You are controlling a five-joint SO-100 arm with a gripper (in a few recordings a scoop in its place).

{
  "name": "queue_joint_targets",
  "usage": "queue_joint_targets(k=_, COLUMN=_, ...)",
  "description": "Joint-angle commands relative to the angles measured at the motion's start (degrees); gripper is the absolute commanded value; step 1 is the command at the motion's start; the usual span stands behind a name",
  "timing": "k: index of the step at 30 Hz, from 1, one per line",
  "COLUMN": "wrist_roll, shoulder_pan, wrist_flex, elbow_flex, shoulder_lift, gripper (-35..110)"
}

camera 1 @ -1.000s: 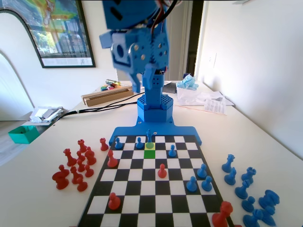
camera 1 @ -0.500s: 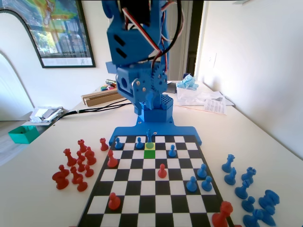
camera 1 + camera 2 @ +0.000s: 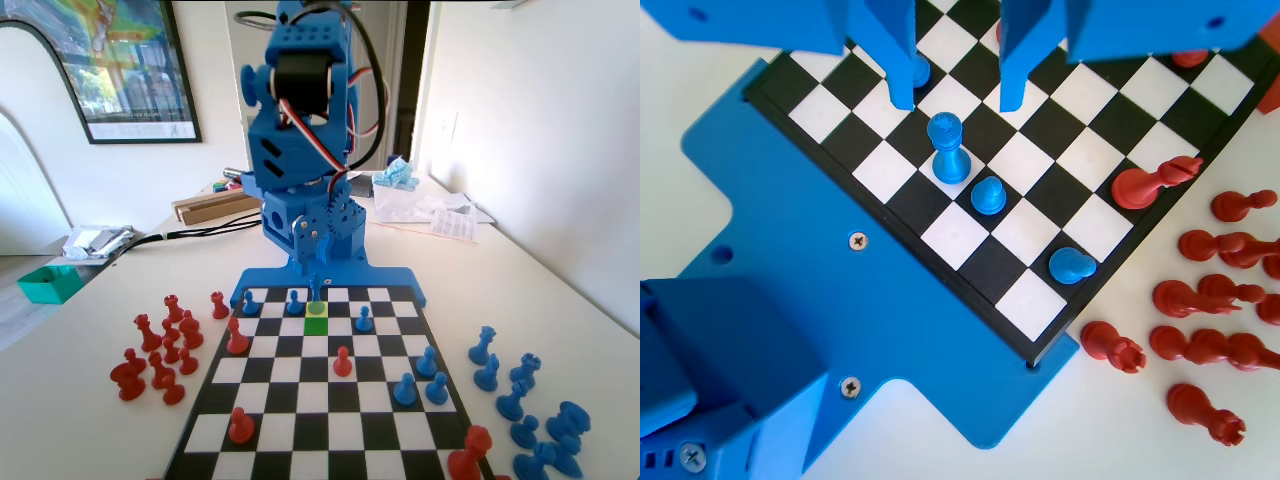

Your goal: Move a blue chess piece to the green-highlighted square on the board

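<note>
Wrist view shows the gripper [image 3: 956, 95] with jaws partly open, empty, above the blue chess piece [image 3: 948, 148] standing upright near the board's [image 3: 330, 420] blue-rimmed edge, while fixed view shows the green-highlighted square [image 3: 316, 325] just beside it.

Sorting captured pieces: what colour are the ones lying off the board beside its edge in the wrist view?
Red, clearest in the wrist view.

blue chess piece [image 3: 948, 147], black-and-white chequered board [image 3: 1040, 215], lime-green square [image 3: 316, 325]

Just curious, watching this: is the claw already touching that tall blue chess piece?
Apart. In the wrist view the gripper hangs open, and board squares show between its tips and the blue chess piece.
</note>
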Motion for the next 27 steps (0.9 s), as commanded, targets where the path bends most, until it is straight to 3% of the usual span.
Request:
queue_joint_targets(k=1, wrist_roll=0.26, shoulder_pan=-0.18, wrist_flex=-2.37, elbow_flex=1.58, shoulder_lift=0.44, gripper=14)
queue_joint_targets(k=27, wrist_roll=1.05, shoulder_pan=-1.05, wrist_flex=-13.97, elbow_flex=9.67, shoulder_lift=-1.67, gripper=14)
